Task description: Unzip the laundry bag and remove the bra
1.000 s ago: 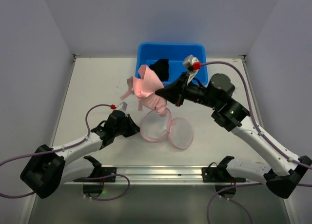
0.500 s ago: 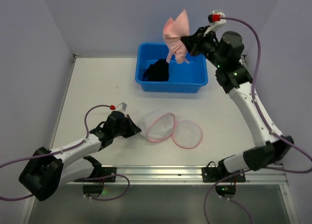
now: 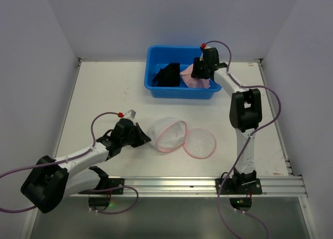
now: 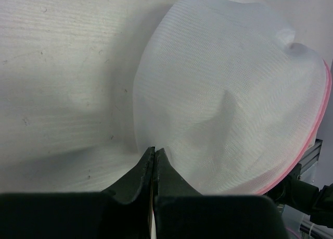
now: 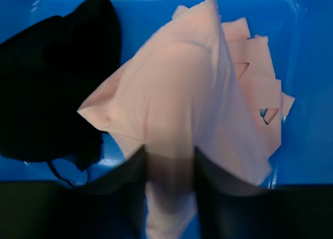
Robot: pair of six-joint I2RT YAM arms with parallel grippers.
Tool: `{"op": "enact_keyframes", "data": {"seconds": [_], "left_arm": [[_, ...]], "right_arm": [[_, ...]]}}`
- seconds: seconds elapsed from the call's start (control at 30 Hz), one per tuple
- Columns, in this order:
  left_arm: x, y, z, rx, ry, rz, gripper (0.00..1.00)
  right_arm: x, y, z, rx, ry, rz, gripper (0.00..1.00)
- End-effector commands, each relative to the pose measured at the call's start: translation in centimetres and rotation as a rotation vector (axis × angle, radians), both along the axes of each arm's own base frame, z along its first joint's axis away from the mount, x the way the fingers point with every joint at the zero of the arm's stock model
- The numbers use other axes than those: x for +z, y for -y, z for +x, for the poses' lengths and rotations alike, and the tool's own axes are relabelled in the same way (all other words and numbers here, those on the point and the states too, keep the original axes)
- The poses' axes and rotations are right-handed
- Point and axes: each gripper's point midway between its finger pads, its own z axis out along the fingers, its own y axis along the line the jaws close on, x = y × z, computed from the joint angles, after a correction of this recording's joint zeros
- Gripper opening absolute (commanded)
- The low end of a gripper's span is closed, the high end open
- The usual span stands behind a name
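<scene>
The limp, light pink fabric bra (image 5: 177, 88), grippable at any fold, sags in the blue plastic tub (image 3: 156, 89) between the barely parted fingers of the right hand (image 5: 170, 154), hold unclear; the shut left hand (image 4: 154, 151) pinches the white mesh laundry bag (image 4: 229, 98).

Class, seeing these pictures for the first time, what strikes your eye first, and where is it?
A pink bra lies in the blue tub at the far edge of the table, beside a black garment. Nearer, the mesh laundry bag gapes open, the left gripper shut on its edge.

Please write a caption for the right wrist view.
Right gripper straddling a pink bra in the blue tub, beside a black garment.
</scene>
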Motion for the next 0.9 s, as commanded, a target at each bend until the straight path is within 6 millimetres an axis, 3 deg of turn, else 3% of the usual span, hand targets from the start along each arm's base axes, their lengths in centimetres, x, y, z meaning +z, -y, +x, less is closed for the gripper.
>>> {"op": "enact_keyframes", "data": {"seconds": [0.0, 0.03, 0.07, 0.17, 0.2, 0.27, 0.3, 0.33, 0.37, 0.4, 0.43, 0.47, 0.5, 0.53, 0.57, 0.6, 0.63, 0.7, 0.73, 0.8, 0.83, 0.87], "left_arm": [[0.7, 0.7, 0.4, -0.029, 0.022, -0.015, 0.00], [0.7, 0.7, 0.4, -0.031, 0.023, -0.016, 0.00], [0.6, 0.7, 0.4, -0.029, 0.023, -0.016, 0.00], [0.7, 0.8, 0.5, -0.026, 0.025, -0.019, 0.00], [0.7, 0.8, 0.5, -0.028, 0.024, -0.021, 0.00], [0.8, 0.7, 0.5, -0.025, 0.027, -0.019, 0.03], [1.0, 0.7, 0.6, -0.026, 0.033, -0.018, 0.11], [0.9, 0.5, 0.6, -0.019, 0.031, -0.008, 0.16], [1.0, 0.3, 0.8, -0.009, 0.040, 0.003, 0.22], [1.4, 0.1, 0.9, -0.004, 0.054, 0.006, 0.33], [2.0, 0.1, 1.3, 0.001, 0.073, 0.008, 0.40], [1.8, -0.4, 1.1, 0.009, 0.059, 0.032, 0.47], [2.2, -0.7, 1.2, 0.005, 0.070, 0.048, 0.59], [3.0, -0.7, 1.6, 0.004, 0.089, 0.049, 0.64], [3.5, -0.9, 1.9, 0.013, 0.106, 0.058, 0.70], [3.6, -1.2, 1.9, 0.006, 0.111, 0.080, 0.77], [3.9, -1.4, 2.0, 0.006, 0.122, 0.087, 0.80], [5.1, -1.7, 2.7, 0.003, 0.162, 0.100, 0.87], [5.5, -1.8, 2.8, -0.006, 0.171, 0.109, 0.88], [7.0, -1.6, 3.4, -0.044, 0.215, 0.131, 0.91], [7.4, -1.6, 3.6, -0.057, 0.227, 0.143, 0.91], [8.1, -1.4, 4.3, -0.076, 0.252, 0.163, 0.92]], "right_arm": [[5.0, 0.3, 1.6, -0.033, 0.098, -0.003, 0.53], [5.2, 0.1, 1.5, -0.028, 0.099, -0.003, 0.63], [6.8, 0.2, 1.2, -0.025, 0.122, 0.001, 0.76], [10.1, 0.2, -0.4, -0.017, 0.169, 0.017, 0.91], [14.0, 0.4, -1.6, -0.017, 0.232, 0.035, 0.93], [15.9, 0.7, -3.5, -0.020, 0.249, 0.055, 0.96], [19.5, 1.0, -5.4, -0.016, 0.308, 0.081, 0.97], [20.3, 1.1, -6.6, -0.014, 0.315, 0.096, 0.98], [18.9, 1.0, -8.2, -0.001, 0.274, 0.111, 0.98], [19.2, 0.8, -9.5, 0.009, 0.275, 0.124, 0.98], [21.1, 1.1, -11.6, 0.017, 0.315, 0.149, 0.98], [18.1, 0.9, -13.1, 0.026, 0.258, 0.168, 0.99], [17.6, 1.0, -14.3, 0.027, 0.252, 0.182, 0.99], [18.5, 1.2, -16.2, 0.034, 0.273, 0.211, 0.99], [15.4, 1.1, -17.8, 0.031, 0.203, 0.232, 0.99], [14.8, 0.8, -19.1, 0.045, 0.183, 0.255, 0.99], [13.0, 1.1, -21.3, 0.041, 0.152, 0.268, 0.99], [11.9, 0.6, -23.4, 0.056, 0.140, 0.323, 0.99], [8.8, 0.7, -25.0, 0.062, 0.086, 0.329, 0.99], [8.3, 0.6, -26.7, 0.094, 0.096, 0.349, 0.99], [6.0, 0.5, -28.0, 0.110, 0.037, 0.353, 0.99], [5.3, 0.3, -28.9, 0.123, 0.013, 0.368, 0.99]]}}
